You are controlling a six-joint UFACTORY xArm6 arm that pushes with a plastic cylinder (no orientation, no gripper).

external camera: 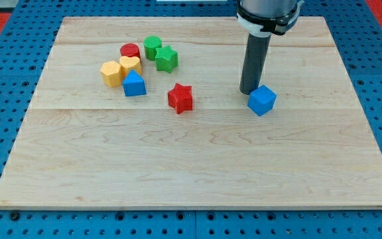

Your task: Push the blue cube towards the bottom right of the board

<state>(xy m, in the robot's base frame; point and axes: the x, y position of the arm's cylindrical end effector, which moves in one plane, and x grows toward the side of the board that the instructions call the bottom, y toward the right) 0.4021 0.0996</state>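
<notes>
blue cube (262, 100) sits on the wooden board (197, 172), right of the board's middle and a little above its halfway line, turned so one corner points toward the view's bottom. my tip (249, 91) stands just at the cube's upper-left side, touching it or very nearly so; i cannot tell which. the rod is upright and dark, coming down from the arm's collar at the view's top. no fingers exist on this rig, only the bare rod, so nothing is apart, together or clamped on anything.

red star (180, 98) lies to the left of the cube, well apart from it, near the board's centre. further toward the view's upper left is a tight cluster: a blue triangular block (134, 84) at its lower edge, an orange hexagonal block (111, 73) at its left, a yellow heart (131, 64) just beside that, a red cylinder (130, 51) above the heart, a green cylinder (152, 46) to the right of the red one, and a green star (166, 59) just below and right of the green cylinder. round the board runs a blue pegboard surface (5, 99)
</notes>
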